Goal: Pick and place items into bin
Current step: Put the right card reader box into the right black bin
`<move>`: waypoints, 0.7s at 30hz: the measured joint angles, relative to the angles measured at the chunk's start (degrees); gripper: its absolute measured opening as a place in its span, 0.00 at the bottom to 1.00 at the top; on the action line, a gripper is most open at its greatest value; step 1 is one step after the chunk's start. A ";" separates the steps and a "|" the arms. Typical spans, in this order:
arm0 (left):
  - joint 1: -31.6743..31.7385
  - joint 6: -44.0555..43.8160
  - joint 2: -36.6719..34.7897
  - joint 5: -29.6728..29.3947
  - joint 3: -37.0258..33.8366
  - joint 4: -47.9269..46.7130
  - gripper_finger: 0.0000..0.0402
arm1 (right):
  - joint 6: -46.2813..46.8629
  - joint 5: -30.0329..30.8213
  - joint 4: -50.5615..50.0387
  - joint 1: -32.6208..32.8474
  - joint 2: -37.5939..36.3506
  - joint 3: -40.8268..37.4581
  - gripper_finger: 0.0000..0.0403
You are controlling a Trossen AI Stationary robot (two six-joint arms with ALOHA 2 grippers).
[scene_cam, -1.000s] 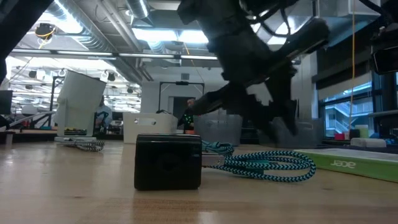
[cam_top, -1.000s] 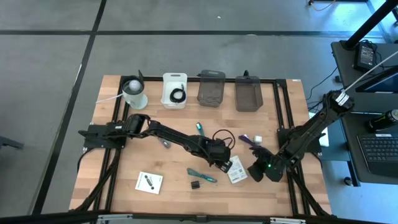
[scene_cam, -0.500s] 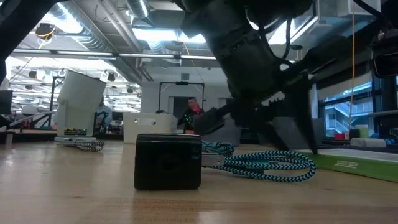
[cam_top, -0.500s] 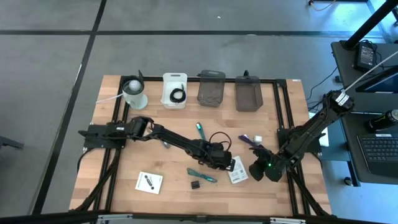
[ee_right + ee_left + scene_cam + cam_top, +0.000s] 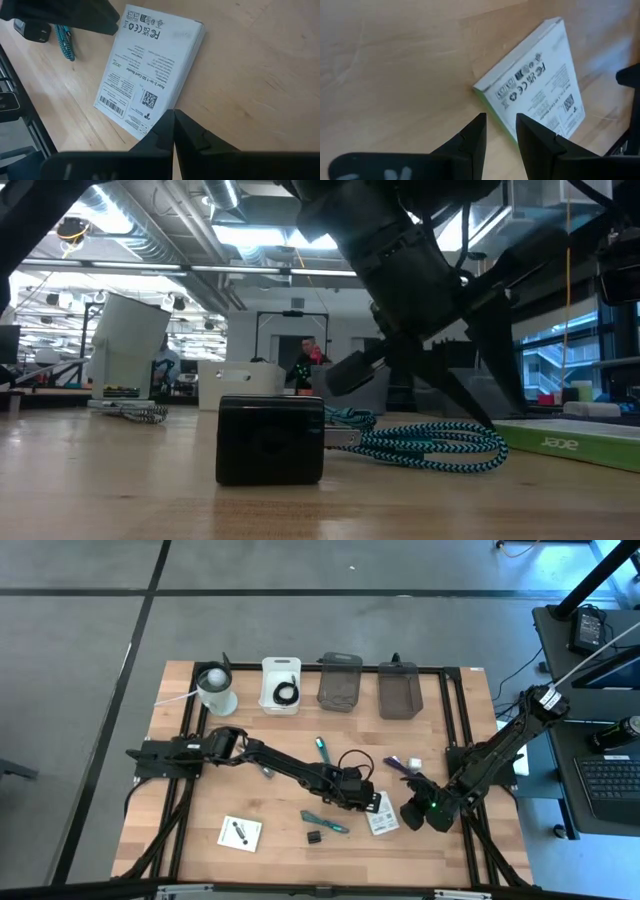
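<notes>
One cable (image 5: 287,693) sits in the white bin (image 5: 281,670); the rest lie on the surface (image 5: 190,820). Left claw (image 5: 366,797), spread, reaches the white box (image 5: 381,813); right claw (image 5: 410,816) is pressed together.

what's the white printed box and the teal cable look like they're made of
White printed box: probably matte cardboard, going by its crisp folded edges, printed labels and barcode. Teal cable: likely a woven fabric sheath, given its teal-and-black braid pattern. Tabletop: pale wood with visible grain.

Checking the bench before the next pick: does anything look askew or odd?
Nothing damaged or spilled. The white printed box lies skewed to the table edge, with the left claw open at its corner.
</notes>
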 joint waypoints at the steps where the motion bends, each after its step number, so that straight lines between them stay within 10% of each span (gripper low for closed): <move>1: 0.00 0.02 0.06 0.03 -0.02 -0.04 0.25 | 0.26 0.02 -0.01 0.00 0.00 0.00 0.03; 21: 0.48 1.59 1.25 0.98 0.11 -0.92 0.25 | 4.38 0.00 4.84 -0.04 0.33 -2.58 0.33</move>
